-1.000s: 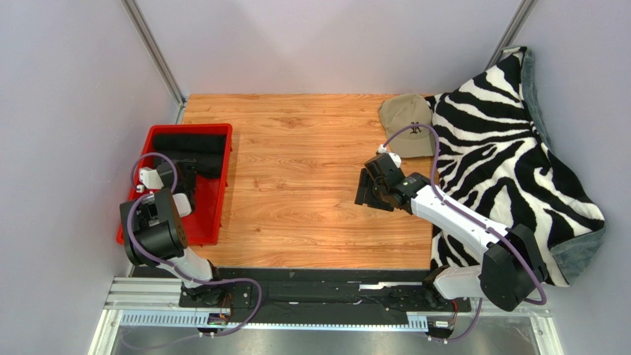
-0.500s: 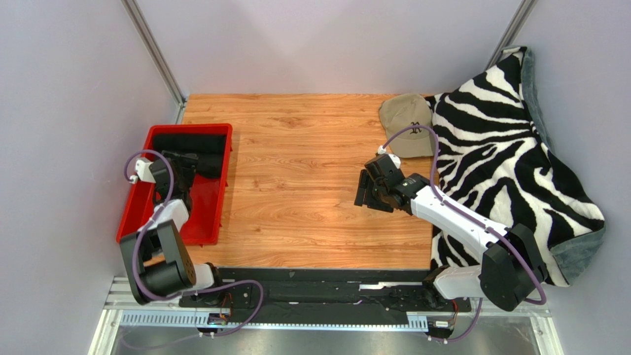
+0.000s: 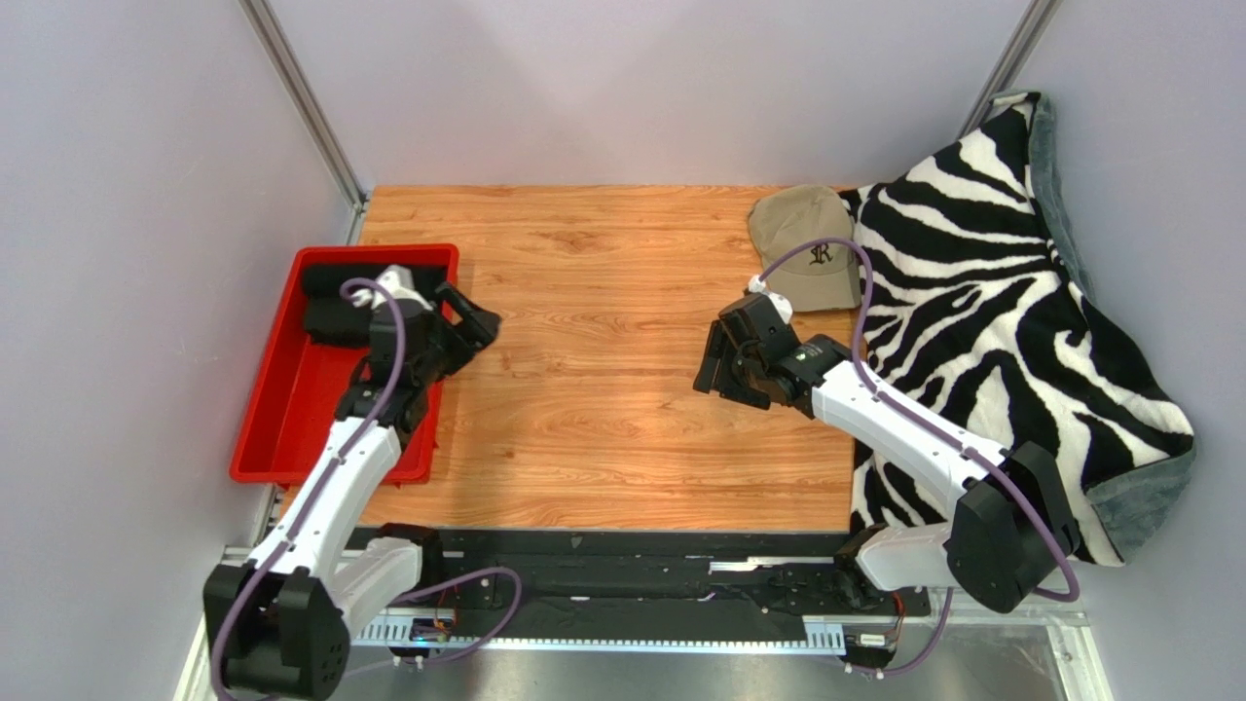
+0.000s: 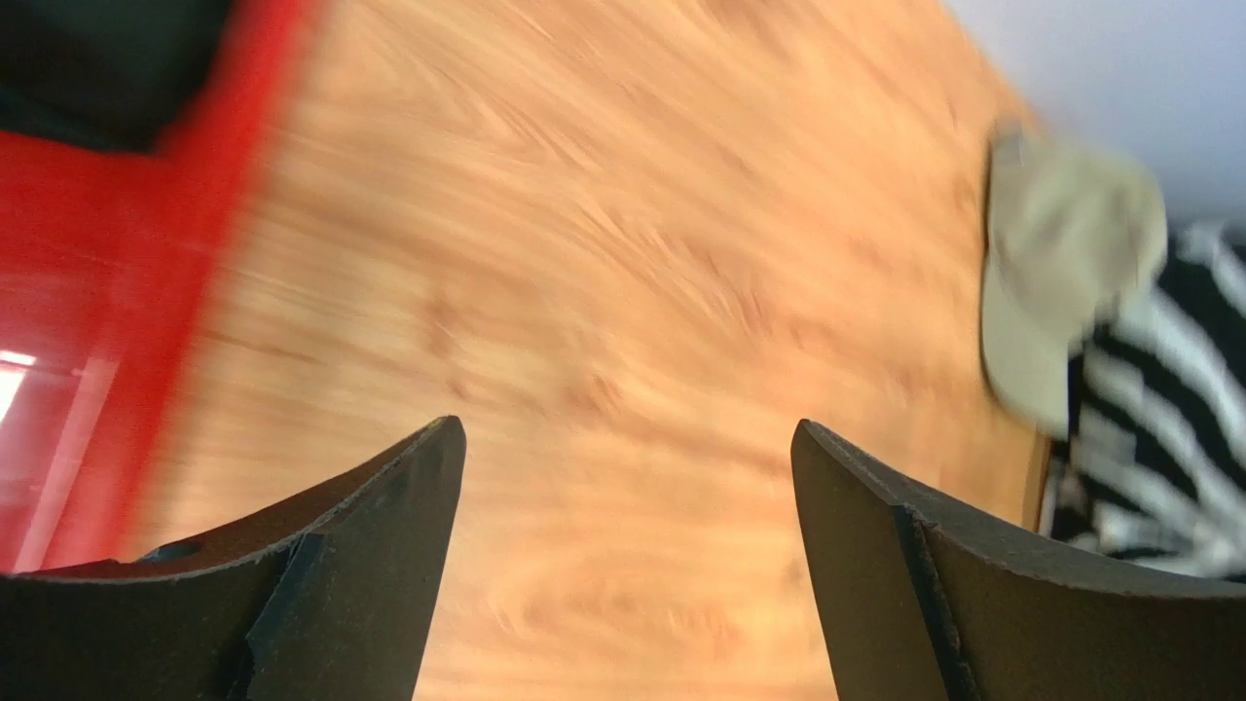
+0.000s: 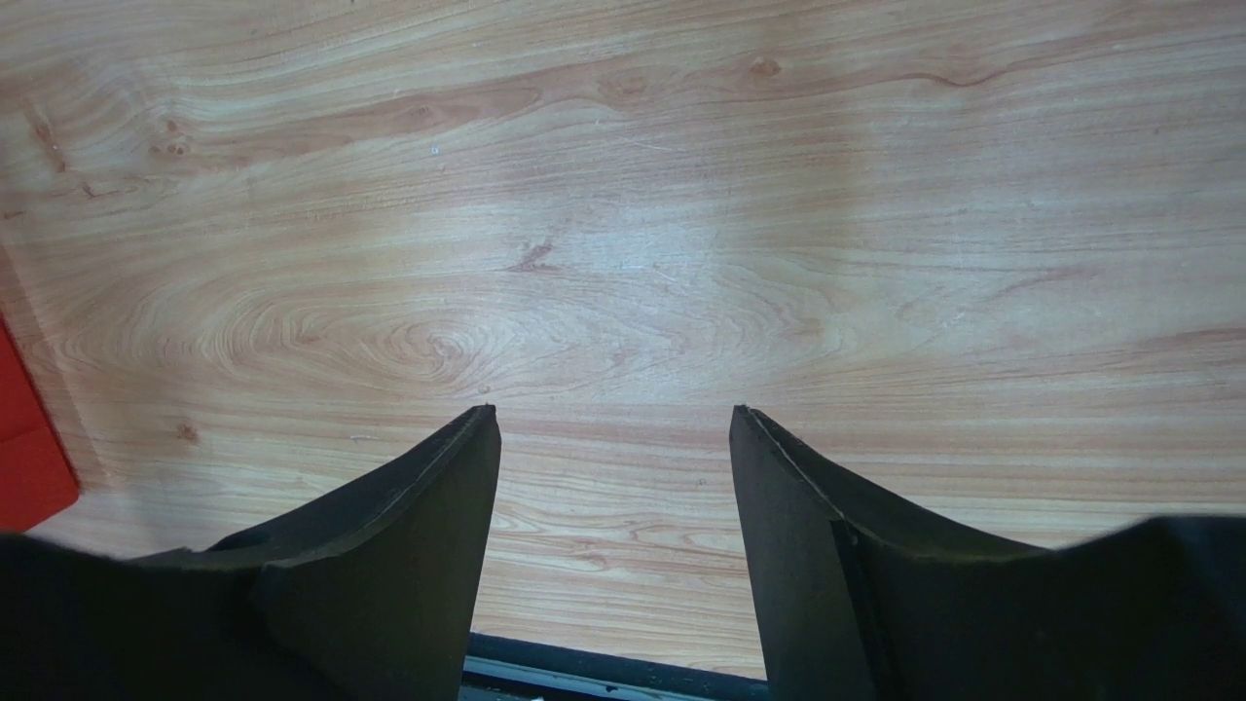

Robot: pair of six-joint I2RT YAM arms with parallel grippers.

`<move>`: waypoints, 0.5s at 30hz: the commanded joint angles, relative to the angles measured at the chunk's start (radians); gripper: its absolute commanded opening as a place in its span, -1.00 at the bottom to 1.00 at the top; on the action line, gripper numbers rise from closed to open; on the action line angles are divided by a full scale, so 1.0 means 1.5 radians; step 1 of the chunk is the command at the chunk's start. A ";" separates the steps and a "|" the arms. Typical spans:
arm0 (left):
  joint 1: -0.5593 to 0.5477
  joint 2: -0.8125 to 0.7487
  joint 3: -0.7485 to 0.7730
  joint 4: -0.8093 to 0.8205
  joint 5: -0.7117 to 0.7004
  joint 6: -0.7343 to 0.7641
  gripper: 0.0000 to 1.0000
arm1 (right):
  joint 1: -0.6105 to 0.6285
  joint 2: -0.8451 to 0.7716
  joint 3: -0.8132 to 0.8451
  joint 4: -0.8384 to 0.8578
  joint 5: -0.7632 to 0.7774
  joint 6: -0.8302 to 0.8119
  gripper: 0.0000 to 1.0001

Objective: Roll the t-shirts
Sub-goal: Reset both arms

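Observation:
Two rolled black t-shirts lie side by side at the far end of the red bin (image 3: 288,427), partly hidden by my left arm. They also show as a dark blur at the top left of the left wrist view (image 4: 88,59). My left gripper (image 3: 476,314) is open and empty, over the wooden table just right of the bin's right wall; in its own view (image 4: 629,427) only blurred wood lies between the fingers. My right gripper (image 3: 712,383) is open and empty above the middle of the table, with bare wood between its fingers (image 5: 614,414).
A tan cap (image 3: 807,241) lies at the far right of the table, next to a zebra-striped blanket (image 3: 1009,307) draped over the right edge. Both show in the left wrist view, the cap (image 4: 1068,249) and the blanket (image 4: 1156,438). The bin's corner (image 5: 22,453) shows in the right wrist view.
My left arm has swung up out of the red bin and to the right, over the bin's wall to the table, with its gripper empty. The right gripper has barely moved.

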 commanded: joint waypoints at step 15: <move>-0.500 0.106 0.181 -0.212 -0.176 0.101 0.98 | -0.003 -0.147 0.031 -0.053 0.161 -0.008 0.28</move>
